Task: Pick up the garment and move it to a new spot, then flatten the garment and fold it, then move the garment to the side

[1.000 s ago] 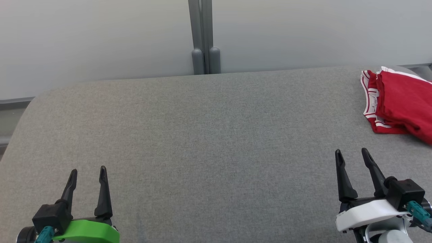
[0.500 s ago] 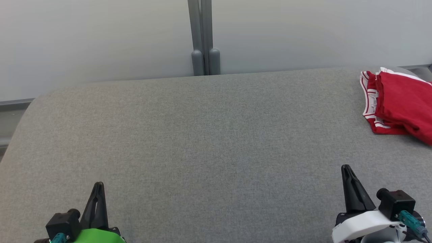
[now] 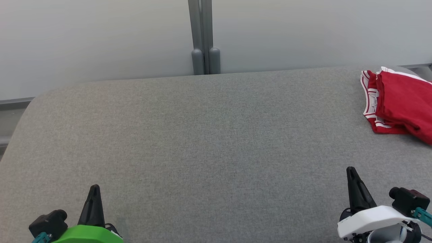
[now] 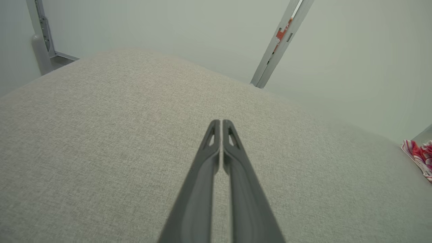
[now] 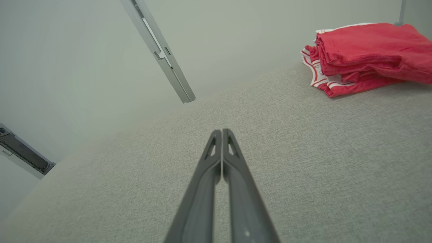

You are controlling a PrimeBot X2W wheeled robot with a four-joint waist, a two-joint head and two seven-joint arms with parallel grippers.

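The garment (image 3: 401, 101) is red with white-striped trim, folded into a thick stack at the far right edge of the grey fabric surface (image 3: 209, 135). In the right wrist view the garment (image 5: 364, 54) lies at the upper right, well ahead of my fingers. A sliver of the garment (image 4: 420, 158) peeks in at the right edge of the left wrist view. My left gripper (image 3: 94, 187) sits at the lower left, shut and empty; its fingers (image 4: 221, 122) meet at the tips. My right gripper (image 3: 351, 169) sits at the lower right, shut and empty, fingers (image 5: 221, 131) pressed together.
Behind the surface stands a pale wall with a grey vertical post (image 3: 202, 37) at the middle. The surface's left corner (image 3: 30, 104) is rounded and drops off to a grey ledge. Bare grey fabric stretches between the two grippers.
Both grippers went from open to shut with nothing in them and sank a little. The garment has not moved.
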